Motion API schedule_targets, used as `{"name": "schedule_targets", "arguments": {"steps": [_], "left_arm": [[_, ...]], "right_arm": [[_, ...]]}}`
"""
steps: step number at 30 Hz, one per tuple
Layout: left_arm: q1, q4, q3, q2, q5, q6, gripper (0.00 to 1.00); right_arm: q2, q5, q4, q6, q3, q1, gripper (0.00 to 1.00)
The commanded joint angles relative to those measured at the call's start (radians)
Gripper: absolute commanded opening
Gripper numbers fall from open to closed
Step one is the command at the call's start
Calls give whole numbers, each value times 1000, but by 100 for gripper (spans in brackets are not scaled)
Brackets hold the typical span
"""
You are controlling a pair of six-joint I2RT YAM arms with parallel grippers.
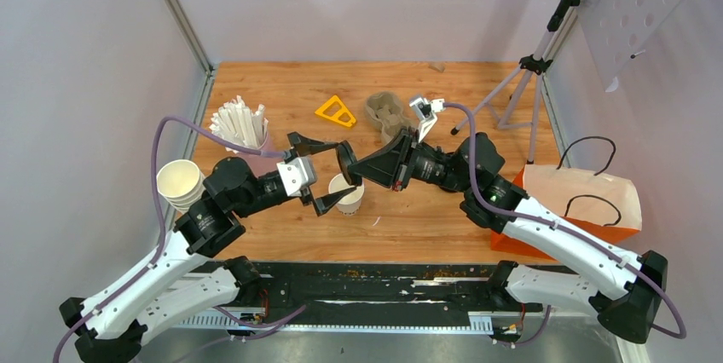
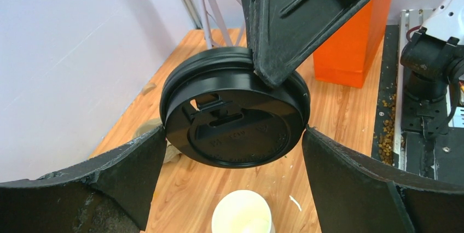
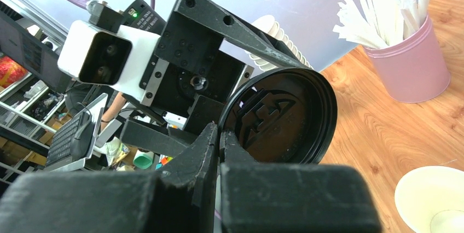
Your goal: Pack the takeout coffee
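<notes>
I am pinching a black plastic lid [image 2: 235, 118] by its rim in my right gripper [image 3: 219, 134], whose fingers are closed tight on the edge. That way the disc is standing on edge in the air with its face turned to my left wrist camera. I am holding it high above the open white paper cup [image 1: 347, 193], which is standing lidless on the wooden table [image 1: 281, 82] between my two arms. As I judge it, the lid is being offered for a handover or a re-grip before capping.

My left gripper [image 1: 334, 169] is spread wide, one finger on each side of the lid's rim. They are very close to it, but I cannot tell whether they are touching.

My right arm is reaching in from the right with the wrist rolled so its fingers are lying nearly level. My left arm is coming from the left, forearm low, and meeting it head-on over the cup.

The pulp cup carrier [image 1: 384, 112] is waiting well behind, at the far side of the table.
</notes>
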Motion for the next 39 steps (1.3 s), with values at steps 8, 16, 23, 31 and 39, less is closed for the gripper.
{"name": "schedule_targets", "arguments": {"steps": [8,16,23,31,39], "left_arm": [[1,-4,23,4,23,51,90],[1,-35,36,-10,-19,51,82],[1,-135,73,-6,-110,-2,79],[1,-461,232,100,-288,-112,79],[0,-842,490,385,-362,-235,80]], "right_arm": [[-22,6,23,10,3,8,0],[-9,13,21,15,-8,8,3],[-12,62,-38,-4,-9,8,17],[-98,359,-423,-204,51,5,59],[-201,537,-579,-351,31,5,96]]}}
